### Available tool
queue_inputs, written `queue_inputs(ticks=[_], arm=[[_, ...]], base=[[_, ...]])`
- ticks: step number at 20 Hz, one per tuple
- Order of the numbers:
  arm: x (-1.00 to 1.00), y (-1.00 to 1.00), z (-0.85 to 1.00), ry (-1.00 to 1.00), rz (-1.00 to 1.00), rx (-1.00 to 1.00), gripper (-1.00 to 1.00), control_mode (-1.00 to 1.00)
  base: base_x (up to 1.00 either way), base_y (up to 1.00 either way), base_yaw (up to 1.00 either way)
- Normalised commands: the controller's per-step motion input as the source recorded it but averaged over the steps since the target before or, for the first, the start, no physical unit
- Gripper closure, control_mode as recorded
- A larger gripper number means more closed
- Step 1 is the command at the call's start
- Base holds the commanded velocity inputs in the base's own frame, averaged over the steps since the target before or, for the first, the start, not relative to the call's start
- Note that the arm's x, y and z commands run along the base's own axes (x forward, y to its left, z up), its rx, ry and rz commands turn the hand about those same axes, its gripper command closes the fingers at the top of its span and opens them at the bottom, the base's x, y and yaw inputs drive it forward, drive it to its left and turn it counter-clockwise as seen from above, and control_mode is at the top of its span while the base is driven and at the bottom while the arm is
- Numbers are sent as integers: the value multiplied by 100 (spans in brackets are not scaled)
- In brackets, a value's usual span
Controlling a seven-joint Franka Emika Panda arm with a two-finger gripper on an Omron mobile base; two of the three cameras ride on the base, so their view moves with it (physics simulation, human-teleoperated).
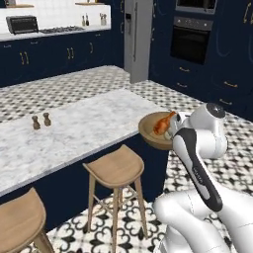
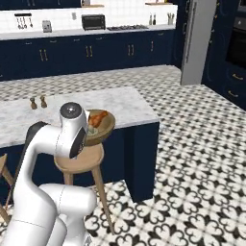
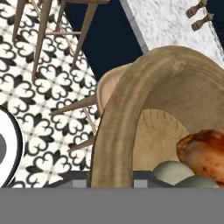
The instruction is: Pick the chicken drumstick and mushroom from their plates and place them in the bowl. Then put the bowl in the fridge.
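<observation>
One round light-brown wooden bowl (image 1: 152, 132) is hanging in the air just off the corner of the white marble island counter (image 1: 74, 128), lifted clear of the top and sitting over the gap beside the nearest stool. One glossy orange-brown chicken drumstick (image 1: 164, 123) is lying inside it, thick end down in the bowl and thin end poking up over the rim. In the hand view one small pale beige mushroom (image 3: 174, 171) is resting at the bottom of the bowl, touching the drumstick. The white arm's two-finger gripper (image 1: 177, 129) is reaching in at the bowl's near rim, jaws drawn in tight on the wooden wall, so the bowl is being carried by its edge; the fingertips themselves are showing on either side of the wall.

Two small brown wooden shakers (image 1: 41, 121) are standing side by side further along the counter, well apart from the bowl. Two pale wooden stools (image 1: 115, 168) are showing along the counter's near side in the left base view. One tall grey stainless-steel fridge (image 1: 137, 38) is standing at the far end of the room, its doors looking shut, with one black wall oven (image 1: 190, 37) set in the dark blue cabinets beside it. One black toaster oven (image 1: 21, 23) is sitting on the back worktop
</observation>
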Motion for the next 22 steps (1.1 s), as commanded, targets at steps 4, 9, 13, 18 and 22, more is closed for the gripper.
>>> queue_inputs(ticks=[4, 9, 13, 18, 22], arm=[[0, 0, 0, 0, 0, 0, 100, 100], [0, 0, 0, 0, 0, 0, 100, 100], [0, 0, 0, 0, 0, 0, 100, 100], [0, 0, 0, 0, 0, 0, 100, 100], [0, 0, 0, 0, 0, 0, 100, 100]], base=[[56, -100, 28], [41, -100, 17], [37, -100, 9], [54, -100, 11], [73, -100, 19]])
